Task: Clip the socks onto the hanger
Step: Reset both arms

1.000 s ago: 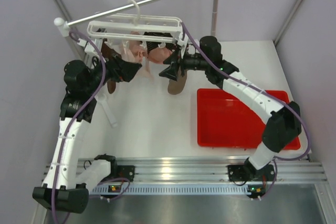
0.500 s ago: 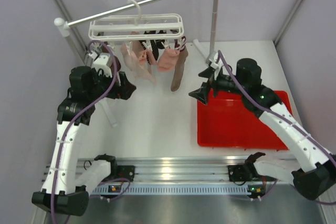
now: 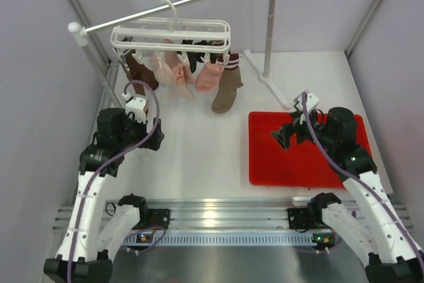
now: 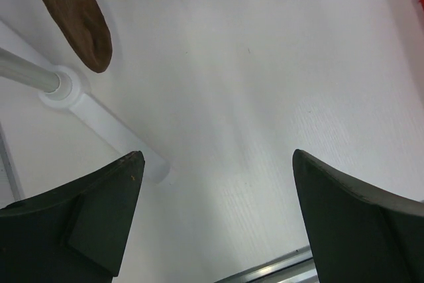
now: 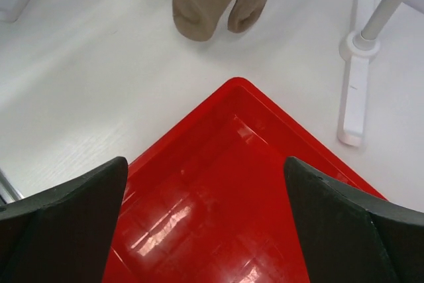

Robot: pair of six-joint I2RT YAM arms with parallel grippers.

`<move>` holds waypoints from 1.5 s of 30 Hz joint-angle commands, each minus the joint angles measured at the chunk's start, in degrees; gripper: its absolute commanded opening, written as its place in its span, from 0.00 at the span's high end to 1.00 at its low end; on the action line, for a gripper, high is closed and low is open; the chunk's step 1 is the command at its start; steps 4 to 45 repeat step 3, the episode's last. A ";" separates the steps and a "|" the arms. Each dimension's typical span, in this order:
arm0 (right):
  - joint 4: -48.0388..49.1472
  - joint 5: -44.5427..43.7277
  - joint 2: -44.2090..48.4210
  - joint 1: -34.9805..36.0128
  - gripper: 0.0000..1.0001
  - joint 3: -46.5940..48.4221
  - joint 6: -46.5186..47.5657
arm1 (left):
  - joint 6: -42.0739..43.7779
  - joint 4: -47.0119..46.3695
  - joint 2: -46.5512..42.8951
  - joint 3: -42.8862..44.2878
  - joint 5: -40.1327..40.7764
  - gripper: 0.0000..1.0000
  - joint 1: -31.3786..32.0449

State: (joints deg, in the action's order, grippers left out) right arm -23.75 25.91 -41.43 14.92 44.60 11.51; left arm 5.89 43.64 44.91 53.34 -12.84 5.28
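Both grippers are empty with jaws wide apart. Left gripper (image 3: 154, 138) hangs over bare table, right gripper (image 3: 281, 136) over the tray's (image 3: 265, 164) far-left corner. Both are well apart from the hanger (image 3: 171, 31).

The socks (image 3: 225, 91) all hang under the hanger at the far side: brown on the left, pink in the middle, taupe on the right. I see no loose sock on the table or tray, so this looks like the wrap-up step — clear out and verify.

- Keep both wrists low and away from the dangling toes; a snag could pull a sock off its clip.
- Left arm: the rail foot (image 4: 99, 117) is just beside it — steer around it.
- Clip bite on each cuff can't be judged from here, so check before calling it done.
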 commanded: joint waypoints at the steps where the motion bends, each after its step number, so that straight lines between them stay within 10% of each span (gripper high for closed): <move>1: 1.07 0.28 2.40 -1.03 0.00 -0.39 -0.43 | 1.67 -2.51 -3.24 -0.52 2.47 0.02 -0.27; 45: 1.42 0.45 3.02 -1.03 0.00 -0.65 -0.70 | 1.49 -2.50 -4.21 -0.43 2.99 0.02 -0.27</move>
